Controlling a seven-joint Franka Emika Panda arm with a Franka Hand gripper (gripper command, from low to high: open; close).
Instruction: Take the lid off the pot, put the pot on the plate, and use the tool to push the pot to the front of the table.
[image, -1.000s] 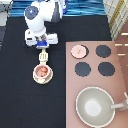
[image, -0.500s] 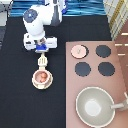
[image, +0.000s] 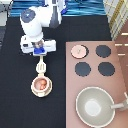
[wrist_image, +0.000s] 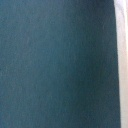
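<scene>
Already uncovered, pink pot (image: 41, 85) on cream plate (image: 35, 91) — end effector (image: 39, 53) above tool (image: 40, 65)

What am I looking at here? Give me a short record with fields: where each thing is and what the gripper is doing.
lid: off the pot, lying on the stove at its top-left burner
pot: uncovered, reddish pieces inside, sitting on the plate
plate: under the pot, on the black table
tool: spatula between gripper and pot, head toward the pot
gripper: at the tool's handle end, above the pot in the exterior view
sink: large, grey, at lower right
</scene>
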